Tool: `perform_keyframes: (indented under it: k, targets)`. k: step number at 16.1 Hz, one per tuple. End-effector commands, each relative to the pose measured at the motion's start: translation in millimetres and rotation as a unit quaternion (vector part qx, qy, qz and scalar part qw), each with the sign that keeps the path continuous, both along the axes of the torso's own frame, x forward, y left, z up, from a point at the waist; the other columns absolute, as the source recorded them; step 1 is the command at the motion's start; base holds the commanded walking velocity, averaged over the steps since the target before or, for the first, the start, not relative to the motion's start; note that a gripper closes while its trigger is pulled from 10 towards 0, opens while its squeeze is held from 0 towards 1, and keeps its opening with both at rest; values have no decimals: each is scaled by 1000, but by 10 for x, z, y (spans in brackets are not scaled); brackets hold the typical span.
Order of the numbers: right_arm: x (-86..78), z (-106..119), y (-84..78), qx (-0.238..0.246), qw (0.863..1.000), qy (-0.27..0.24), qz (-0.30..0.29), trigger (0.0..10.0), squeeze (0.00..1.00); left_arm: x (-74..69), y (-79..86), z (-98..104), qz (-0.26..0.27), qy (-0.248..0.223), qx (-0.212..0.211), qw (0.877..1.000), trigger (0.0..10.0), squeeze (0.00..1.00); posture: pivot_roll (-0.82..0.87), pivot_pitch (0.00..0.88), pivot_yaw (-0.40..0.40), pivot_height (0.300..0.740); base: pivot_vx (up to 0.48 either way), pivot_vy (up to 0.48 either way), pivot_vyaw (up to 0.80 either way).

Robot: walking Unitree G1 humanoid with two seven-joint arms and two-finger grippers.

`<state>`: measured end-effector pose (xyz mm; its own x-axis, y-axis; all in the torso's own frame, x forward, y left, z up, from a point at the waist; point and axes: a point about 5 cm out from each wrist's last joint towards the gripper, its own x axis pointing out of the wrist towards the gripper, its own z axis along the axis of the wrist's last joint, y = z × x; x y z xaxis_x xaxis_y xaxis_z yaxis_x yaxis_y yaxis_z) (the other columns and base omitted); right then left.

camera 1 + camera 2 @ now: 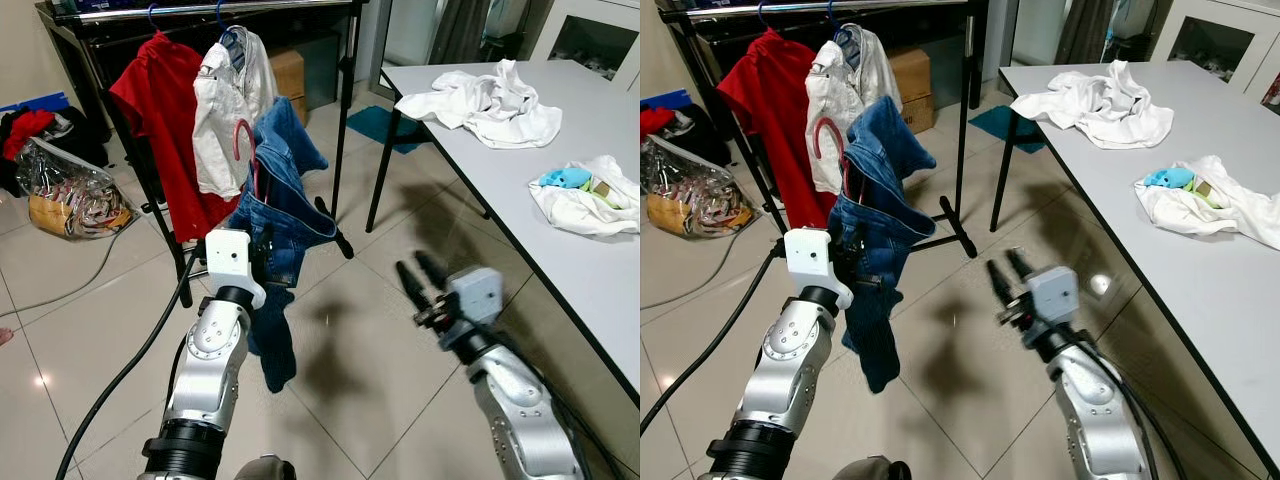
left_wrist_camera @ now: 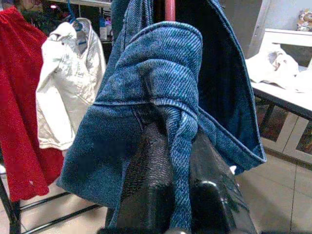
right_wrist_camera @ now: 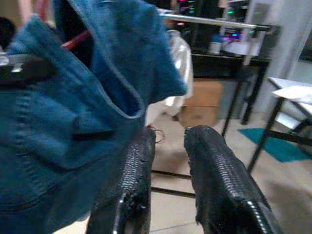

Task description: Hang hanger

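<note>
Denim jeans (image 1: 275, 200), clothes rack (image 1: 345, 120), table (image 1: 560, 230)

The scene is viewed from the head, forward and downward, both arms at the lower frame. The denim jeans (image 2: 161, 97) are seen closely in each wrist view, shared with the head views.

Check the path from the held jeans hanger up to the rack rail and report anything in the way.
The left gripper is shut on the jeans, whose red hanger rises toward the rail. The white jacket hangs directly behind it, the red shirt beside that. Rail right of the jacket looks free.
</note>
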<state>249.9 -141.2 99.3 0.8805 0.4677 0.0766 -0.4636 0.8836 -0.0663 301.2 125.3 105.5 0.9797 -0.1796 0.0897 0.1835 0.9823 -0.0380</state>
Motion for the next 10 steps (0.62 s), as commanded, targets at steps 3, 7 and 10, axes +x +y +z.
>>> perform_keyframes:
  k: [3, 7, 10]
  targets:
    - [20, 12, -39, 0, 1000, -4, -7, 10000, 0, 56, -54, 122, -15, -30, 8, 999, 10000, 0, 23, 0, 10, 723, 0, 0, 0]
    - [29, 14, -43, -1, 1000, -5, -5, 10000, 0, 57, -54, 115, -15, -31, 8, 999, 10000, 0, 27, 0, 8, 723, 0, 0, 0]
    - [36, 20, -37, 0, 1000, -7, -5, 10000, 0, 58, -54, 109, -15, -29, 11, 999, 10000, 0, 27, 0, 8, 723, 0, 0, 0]
